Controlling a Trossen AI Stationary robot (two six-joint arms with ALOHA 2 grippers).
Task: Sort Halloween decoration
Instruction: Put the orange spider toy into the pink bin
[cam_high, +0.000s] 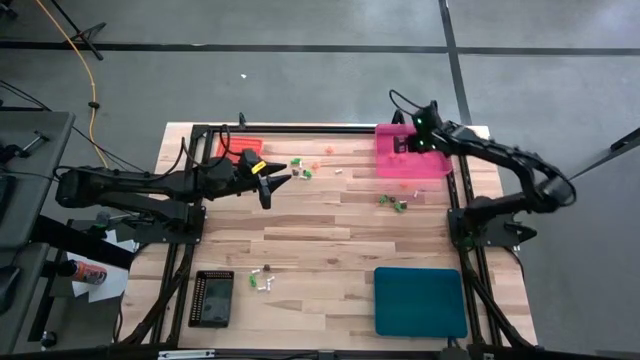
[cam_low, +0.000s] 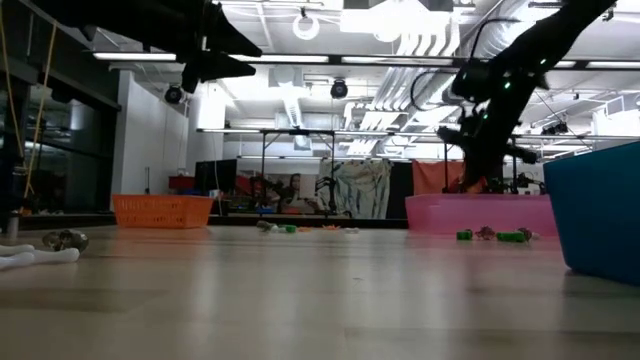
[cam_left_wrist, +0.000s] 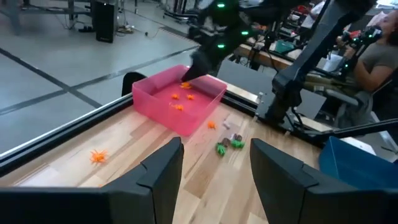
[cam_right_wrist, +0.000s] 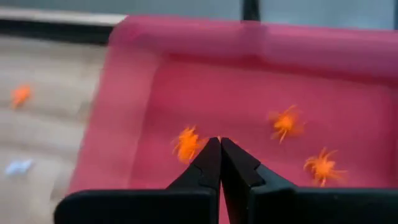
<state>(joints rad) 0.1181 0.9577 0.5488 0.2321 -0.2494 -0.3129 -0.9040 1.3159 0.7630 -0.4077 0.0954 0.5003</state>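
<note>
A: Right gripper (cam_right_wrist: 219, 144) has its tips pressed together over the pink tray (cam_right_wrist: 186, 43), apparently empty; three orange spiders (cam_right_wrist: 186, 143) lie inside.

B: Lift it straight clear. Left gripper (cam_left_wrist: 214, 162), fingers apart, should drop squarely over a loose orange spider (cam_left_wrist: 97, 155).

from my station the overhead view is evenly lit and fairly sharp, the wooden table (cam_high: 330, 230) casting only soft shadows under the arms, while the floor around it reads dull grey. at table height, the ceiling lights (cam_low: 307, 25) glare white and leave the arms as dark silhouettes, with a pale sheen on the near tabletop, which is out of focus. my right wrist view is soft and smeared across the pink tray (cam_right_wrist: 348, 68); the left wrist view blurs its own near fingers (cam_left_wrist: 161, 177).
</note>
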